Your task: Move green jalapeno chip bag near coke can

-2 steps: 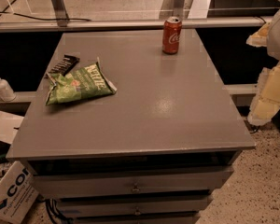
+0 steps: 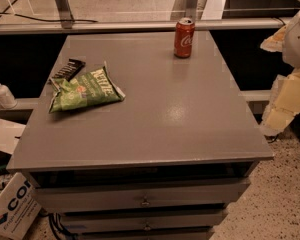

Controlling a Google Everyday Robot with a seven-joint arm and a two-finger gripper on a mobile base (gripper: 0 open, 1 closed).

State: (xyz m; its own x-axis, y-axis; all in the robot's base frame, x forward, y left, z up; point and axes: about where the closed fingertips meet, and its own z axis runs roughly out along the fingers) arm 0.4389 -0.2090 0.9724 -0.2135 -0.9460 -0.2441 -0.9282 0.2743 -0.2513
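The green jalapeno chip bag (image 2: 85, 90) lies flat on the left side of the grey table top (image 2: 165, 114), crinkled, with white lettering. The coke can (image 2: 184, 37) stands upright near the far edge, right of centre, well apart from the bag. My gripper (image 2: 284, 104) shows as pale cream parts of the arm at the right edge of the view, beyond the table's right side and off the table. It is far from both the bag and the can and holds nothing that I can see.
A small black ridged object (image 2: 68, 69) lies touching the bag's far left corner. A white pump bottle (image 2: 2, 92) stands on a ledge left of the table. A cardboard box (image 2: 12, 204) sits on the floor at lower left. Drawers (image 2: 145, 196) run under the table top.
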